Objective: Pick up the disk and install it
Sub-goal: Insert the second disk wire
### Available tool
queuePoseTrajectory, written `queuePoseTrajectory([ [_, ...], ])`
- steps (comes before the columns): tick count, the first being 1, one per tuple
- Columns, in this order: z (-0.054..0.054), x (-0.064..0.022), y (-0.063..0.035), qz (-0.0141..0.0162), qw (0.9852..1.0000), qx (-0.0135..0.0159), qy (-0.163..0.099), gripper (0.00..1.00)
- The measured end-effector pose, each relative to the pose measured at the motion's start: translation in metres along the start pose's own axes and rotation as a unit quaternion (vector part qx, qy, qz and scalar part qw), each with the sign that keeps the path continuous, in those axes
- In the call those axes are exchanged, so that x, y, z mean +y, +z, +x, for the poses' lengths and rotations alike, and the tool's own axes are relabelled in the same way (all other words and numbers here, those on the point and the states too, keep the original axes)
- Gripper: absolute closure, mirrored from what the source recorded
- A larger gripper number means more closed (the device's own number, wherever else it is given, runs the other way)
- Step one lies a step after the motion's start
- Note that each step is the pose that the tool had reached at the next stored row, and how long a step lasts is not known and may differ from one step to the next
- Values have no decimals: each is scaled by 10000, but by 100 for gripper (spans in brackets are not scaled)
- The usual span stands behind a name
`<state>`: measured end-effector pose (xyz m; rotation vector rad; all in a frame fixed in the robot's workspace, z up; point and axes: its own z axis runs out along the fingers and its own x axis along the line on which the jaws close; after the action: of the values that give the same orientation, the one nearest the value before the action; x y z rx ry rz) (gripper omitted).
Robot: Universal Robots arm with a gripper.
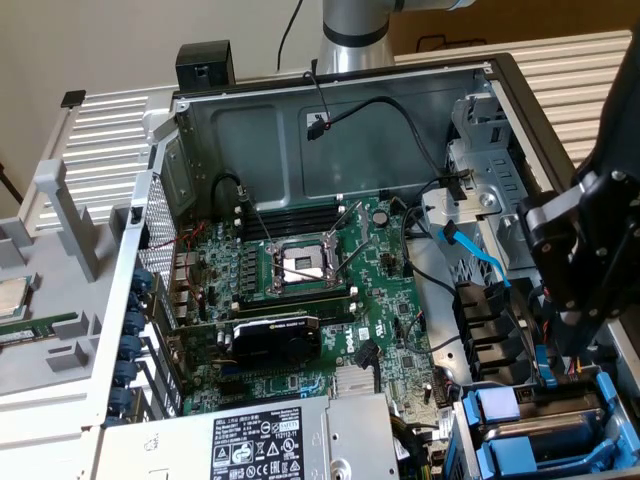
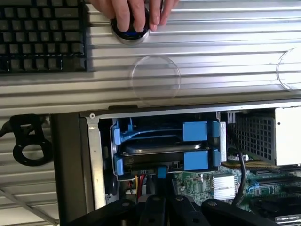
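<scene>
My pincer (image 2: 160, 197) hangs closed and empty above the open computer case (image 1: 330, 90), its dark fingers (image 2: 155, 207) pressed together just over the drive bay. The disk (image 2: 162, 149) sits in that bay already, its grey metal body framed by the blue carrier (image 2: 195, 132), at the case corner on the exterior view's right. Red and yellow wires (image 2: 137, 184) run out from under the bay just beside my fingertips, and a black cable (image 2: 242, 165) curves past the power supply cage (image 2: 256, 136) nearby. In the exterior view my arm (image 1: 590, 240) stands over the blue bays (image 1: 540, 440), with a light blue cable (image 1: 480, 258) trailing across the metal cage toward the motherboard (image 1: 300, 300). Beyond the case, on the ribbed desk (image 2: 188, 52), a person's hand (image 2: 134, 14) rests on a round object beside a black keyboard (image 2: 42, 35).
</scene>
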<state>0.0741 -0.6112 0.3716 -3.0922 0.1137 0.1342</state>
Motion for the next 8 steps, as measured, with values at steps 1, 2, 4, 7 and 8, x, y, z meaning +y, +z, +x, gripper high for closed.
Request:
queuePoseTrajectory([
  [1, 2, 27, -2, 35, 10000, -3, -3, 89],
  [2, 3, 50, -3, 71, 10000, -5, -6, 89],
  [4, 6, 93, -5, 162, 9999, -12, -13, 89],
  [7, 6, 104, -13, 242, 9997, -18, -20, 89],
  [8, 6, 105, -17, 268, 9996, -20, -22, 89],
])
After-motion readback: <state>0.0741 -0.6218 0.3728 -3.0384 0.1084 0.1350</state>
